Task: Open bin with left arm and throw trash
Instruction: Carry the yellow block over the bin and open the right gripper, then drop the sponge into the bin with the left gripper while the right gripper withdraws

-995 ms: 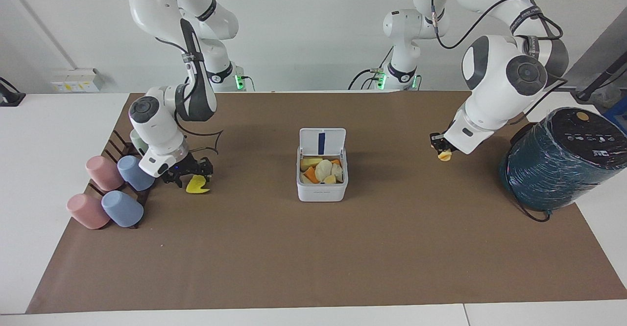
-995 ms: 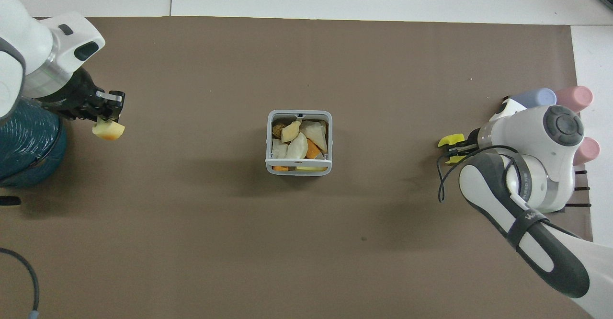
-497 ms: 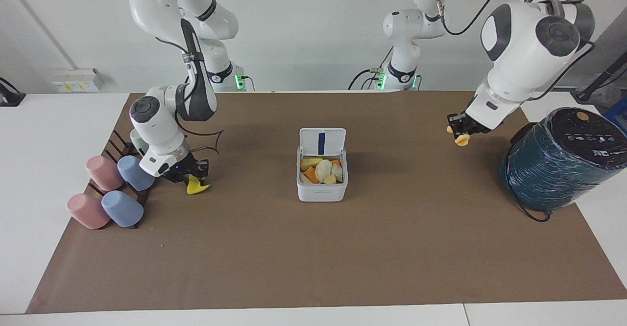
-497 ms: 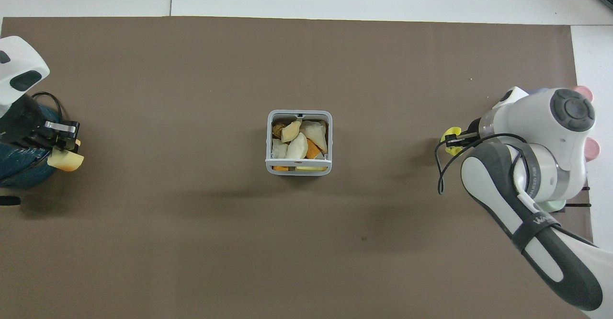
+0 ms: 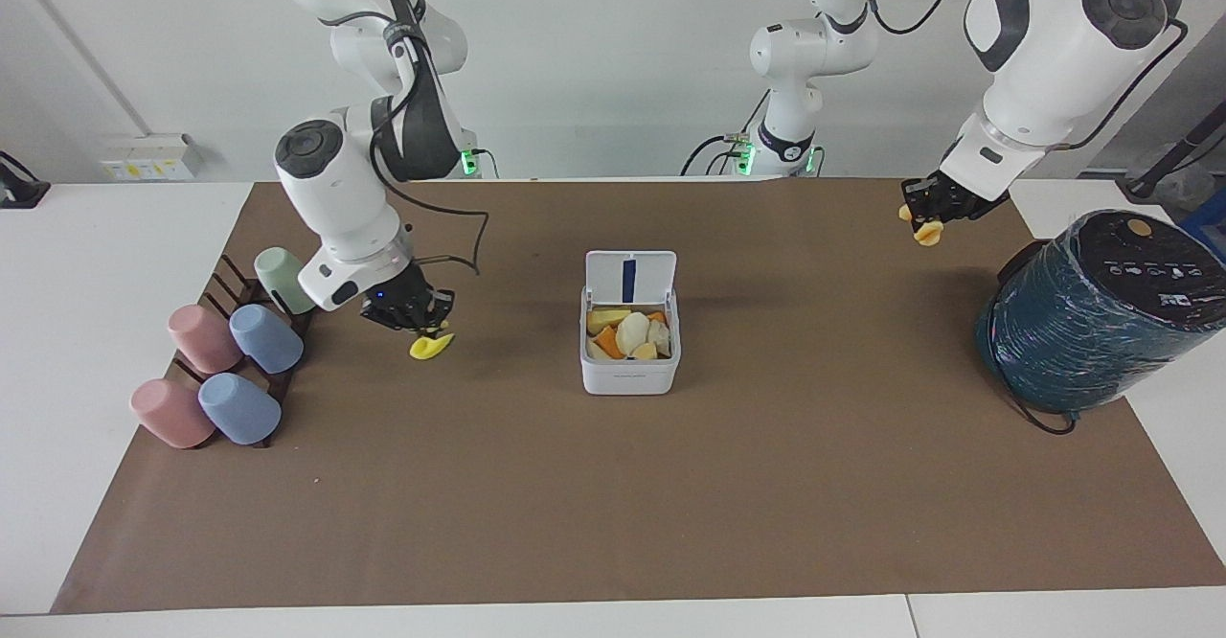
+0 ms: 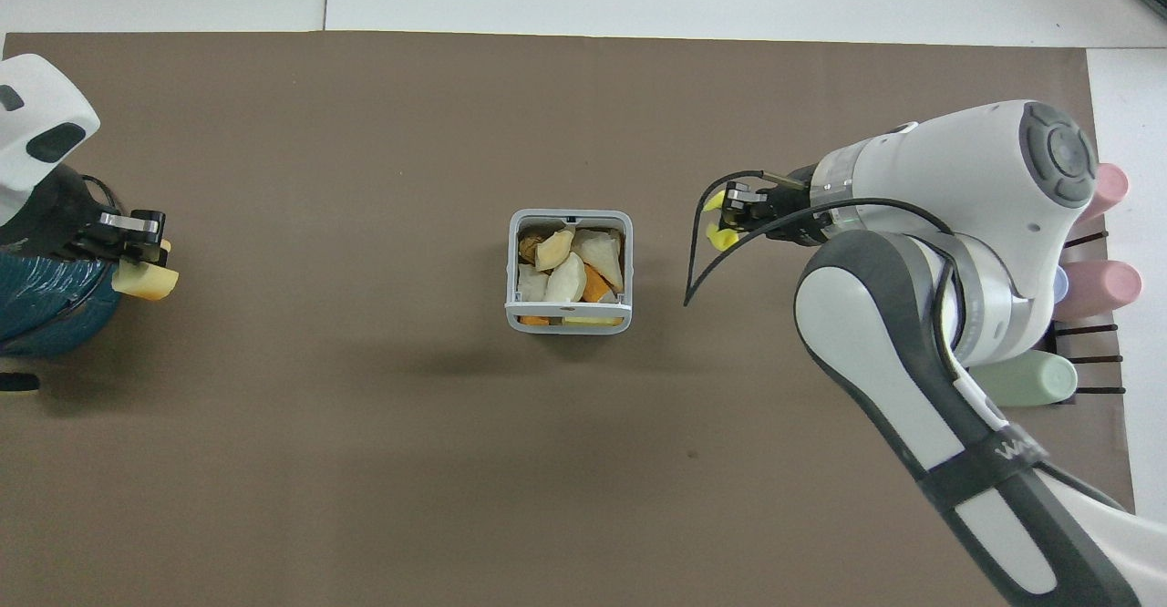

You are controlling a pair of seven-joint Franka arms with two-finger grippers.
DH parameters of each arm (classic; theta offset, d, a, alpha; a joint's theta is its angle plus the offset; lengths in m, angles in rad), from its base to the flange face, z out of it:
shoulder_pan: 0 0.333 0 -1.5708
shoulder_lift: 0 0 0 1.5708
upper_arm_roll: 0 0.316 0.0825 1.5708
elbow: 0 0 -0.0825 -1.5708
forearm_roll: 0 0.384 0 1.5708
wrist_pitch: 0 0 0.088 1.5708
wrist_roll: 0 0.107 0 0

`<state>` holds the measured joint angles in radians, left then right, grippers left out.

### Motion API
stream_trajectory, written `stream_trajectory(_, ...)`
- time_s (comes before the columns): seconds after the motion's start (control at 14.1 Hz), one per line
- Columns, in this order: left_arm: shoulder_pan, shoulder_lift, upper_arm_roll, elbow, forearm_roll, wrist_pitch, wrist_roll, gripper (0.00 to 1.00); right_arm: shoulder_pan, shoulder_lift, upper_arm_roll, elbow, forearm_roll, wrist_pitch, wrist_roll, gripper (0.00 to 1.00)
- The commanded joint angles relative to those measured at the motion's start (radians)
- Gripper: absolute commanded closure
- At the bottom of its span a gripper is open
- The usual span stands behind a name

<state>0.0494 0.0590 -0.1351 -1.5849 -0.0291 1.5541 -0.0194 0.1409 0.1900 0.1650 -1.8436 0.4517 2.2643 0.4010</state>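
The white bin (image 5: 629,375) stands mid-table with its lid (image 5: 629,277) hinged open; several scraps lie inside. It also shows in the overhead view (image 6: 569,323). My right gripper (image 5: 419,325) is shut on a bright yellow curled peel (image 5: 430,347) and holds it above the mat between the cups and the bin; it shows overhead (image 6: 732,217) with the peel (image 6: 723,239). My left gripper (image 5: 925,215) is shut on a yellow-orange block (image 5: 927,232), up in the air beside the teal cylinder; overhead the gripper (image 6: 132,235) holds the block (image 6: 146,281).
A big dark teal wrapped cylinder (image 5: 1092,317) stands at the left arm's end of the table. Pink, blue and green cups (image 5: 206,336) lie on a dark rack at the right arm's end. A brown mat (image 5: 613,504) covers the table.
The right gripper closed on the yellow peel, lifted it off the mat and carried it toward the bin. The left gripper rose higher with the block.
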Motion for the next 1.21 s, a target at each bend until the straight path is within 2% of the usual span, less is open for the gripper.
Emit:
stream_trajectory(0.0, -0.002, -0.024, -0.006, -0.036, -0.035, 0.050, -0.057, 1.00, 0.080, 0.051, 0.001, 0.023, 0.093, 0.101, 0.152, 1.00)
stream_trajectory(0.14, -0.017, -0.022, -0.006, -0.036, -0.037, 0.061, -0.096, 1.00, 0.141, 0.068, 0.001, 0.009, 0.102, 0.141, 0.203, 1.00)
stream_trajectory(0.21, -0.022, -0.022, -0.008, -0.036, -0.037, 0.063, -0.097, 1.00, 0.155, 0.078, 0.002, 0.004, 0.102, 0.142, 0.203, 0.93)
stream_trajectory(0.28, -0.023, -0.022, -0.008, -0.038, -0.037, 0.070, -0.105, 1.00, 0.179, 0.081, 0.001, 0.000, 0.104, 0.152, 0.206, 0.56)
stream_trajectory(0.36, -0.034, -0.022, -0.011, -0.041, -0.037, 0.086, -0.126, 1.00, 0.193, 0.078, 0.001, -0.009, 0.102, 0.171, 0.217, 0.01)
stream_trajectory(0.78, -0.190, -0.051, -0.011, -0.164, -0.047, 0.309, -0.423, 1.00, 0.187, 0.068, -0.004, -0.002, 0.082, 0.181, 0.210, 0.00)
stream_trajectory(0.92, -0.242, -0.035, -0.011, -0.179, -0.075, 0.395, -0.503, 1.00, 0.184, 0.054, -0.016, -0.002, 0.058, 0.181, 0.210, 0.00)
stream_trajectory(0.99, -0.265, -0.025, -0.011, -0.184, -0.083, 0.440, -0.552, 1.00, 0.166, 0.043, -0.024, -0.002, -0.009, 0.178, 0.210, 0.00)
stream_trajectory(1.14, -0.324, 0.016, -0.011, -0.191, -0.095, 0.558, -0.663, 1.00, 0.108, 0.023, -0.024, 0.000, -0.240, 0.167, 0.203, 0.00)
